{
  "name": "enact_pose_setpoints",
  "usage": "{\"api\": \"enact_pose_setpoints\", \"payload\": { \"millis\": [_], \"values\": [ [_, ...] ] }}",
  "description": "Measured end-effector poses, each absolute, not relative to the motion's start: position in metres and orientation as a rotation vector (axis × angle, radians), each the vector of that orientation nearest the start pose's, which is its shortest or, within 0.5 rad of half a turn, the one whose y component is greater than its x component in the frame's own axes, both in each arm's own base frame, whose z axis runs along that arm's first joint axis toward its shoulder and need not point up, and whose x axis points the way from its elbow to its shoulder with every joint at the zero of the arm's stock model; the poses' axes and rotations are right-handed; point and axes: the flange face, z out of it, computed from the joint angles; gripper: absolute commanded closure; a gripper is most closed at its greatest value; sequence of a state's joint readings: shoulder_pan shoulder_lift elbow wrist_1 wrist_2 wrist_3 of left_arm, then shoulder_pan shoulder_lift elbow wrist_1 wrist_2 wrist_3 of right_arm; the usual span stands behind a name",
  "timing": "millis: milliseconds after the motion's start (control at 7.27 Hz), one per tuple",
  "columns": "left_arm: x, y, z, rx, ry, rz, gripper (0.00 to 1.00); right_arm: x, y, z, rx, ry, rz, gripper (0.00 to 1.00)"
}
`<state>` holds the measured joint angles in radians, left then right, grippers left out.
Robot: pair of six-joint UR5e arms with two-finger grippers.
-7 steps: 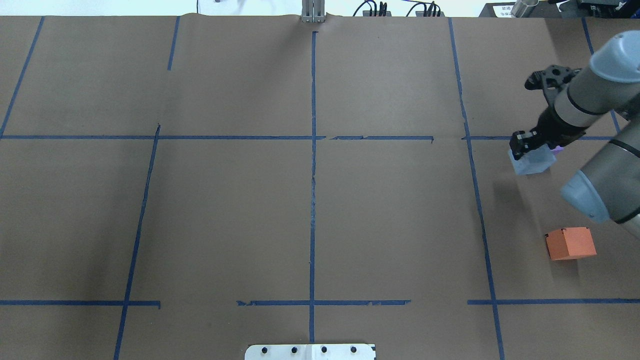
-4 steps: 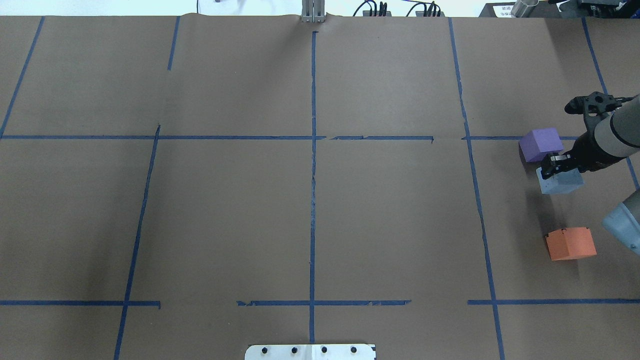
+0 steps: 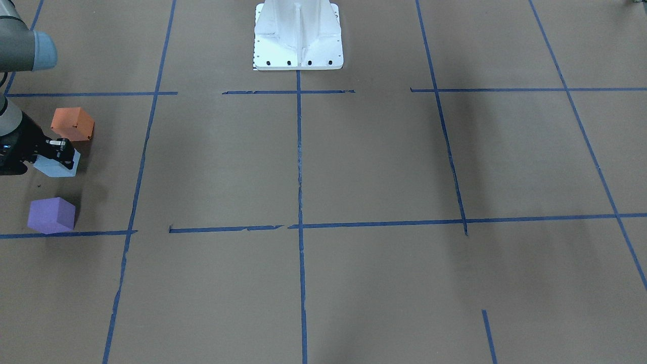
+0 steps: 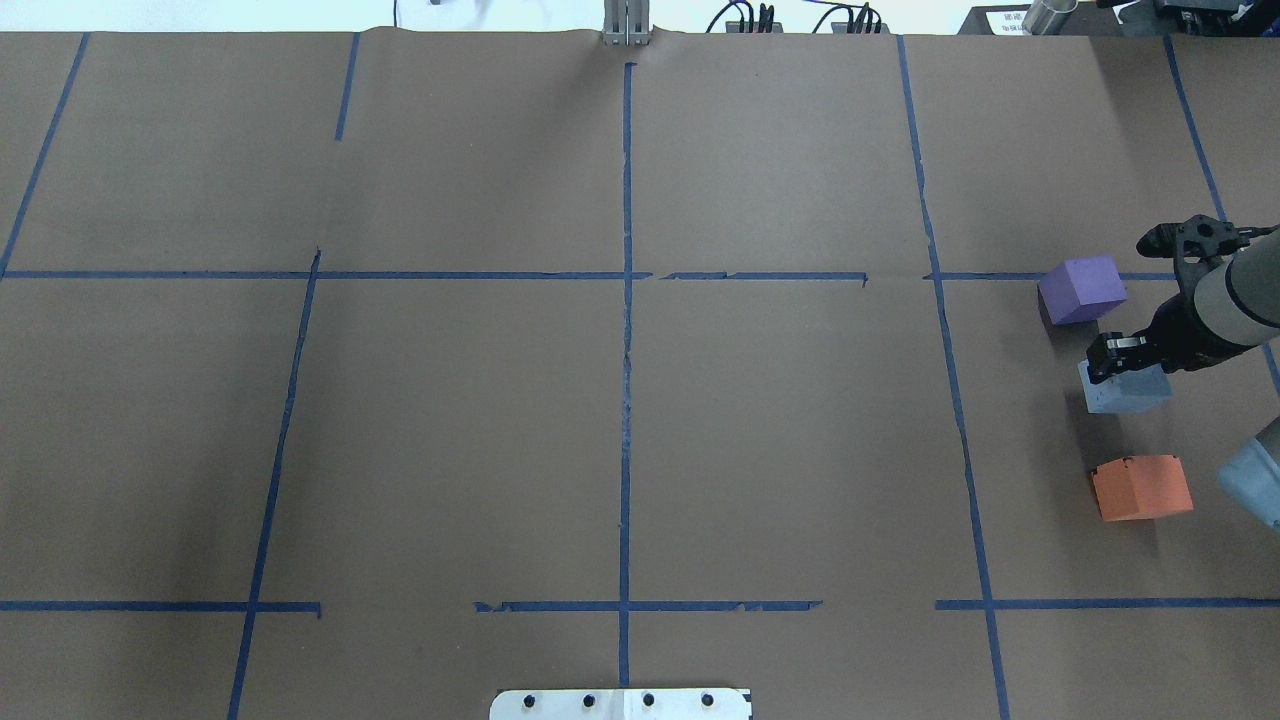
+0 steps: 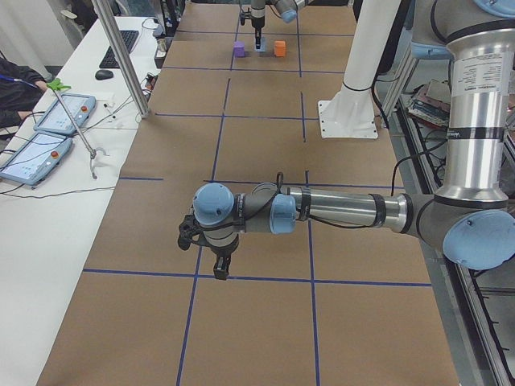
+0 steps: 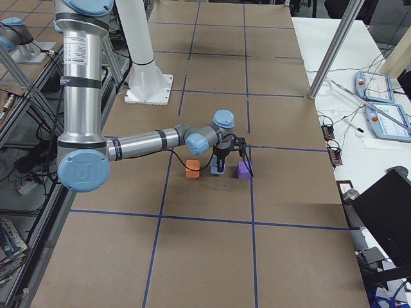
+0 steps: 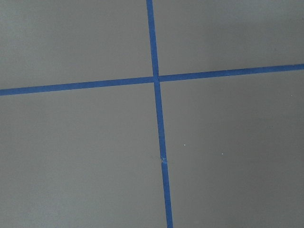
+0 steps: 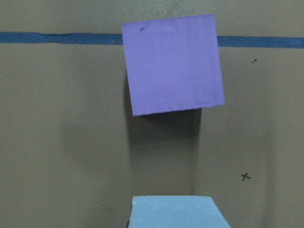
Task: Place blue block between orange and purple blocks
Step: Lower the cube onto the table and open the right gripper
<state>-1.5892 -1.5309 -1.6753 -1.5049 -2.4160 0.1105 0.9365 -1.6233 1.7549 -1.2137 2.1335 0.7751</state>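
The light blue block (image 4: 1125,388) sits between the purple block (image 4: 1082,289) and the orange block (image 4: 1142,487) at the table's right side. My right gripper (image 4: 1120,367) is shut on the blue block from above, low over the table. The front view shows the orange block (image 3: 72,124), the blue block (image 3: 54,167) and the purple block (image 3: 51,215) in a row. The right wrist view shows the purple block (image 8: 173,64) ahead and the blue block's top (image 8: 178,211) at the bottom edge. My left gripper (image 5: 219,269) hangs over a tape cross; I cannot tell whether it is open.
Blue tape lines (image 4: 626,330) divide the brown paper table. The white robot base (image 3: 298,35) stands at the near middle edge. A side table with tablets (image 5: 48,121) and a metal post (image 5: 121,56) stands beyond the far edge.
My right gripper has carried the blue block away from the purple block toward the orange one and lower. The purple block, hidden before, now shows fully.
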Motion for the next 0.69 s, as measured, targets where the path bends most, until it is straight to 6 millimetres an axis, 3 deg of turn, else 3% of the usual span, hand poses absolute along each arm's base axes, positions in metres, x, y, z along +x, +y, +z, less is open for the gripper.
{"api": "enact_pose_setpoints", "payload": {
  "millis": [138, 688],
  "values": [
    [-0.0675, -0.4729, 0.6285, 0.052, 0.844, 0.086, 0.00, -0.2324, -0.4437, 0.5657, -0.002, -0.724, -0.007, 0.00],
    [-0.0675, -0.4729, 0.6283, 0.053, 0.844, 0.086, 0.00, -0.2365, -0.4458, 0.5615, 0.007, -0.731, -0.027, 0.00]
  ]
}}
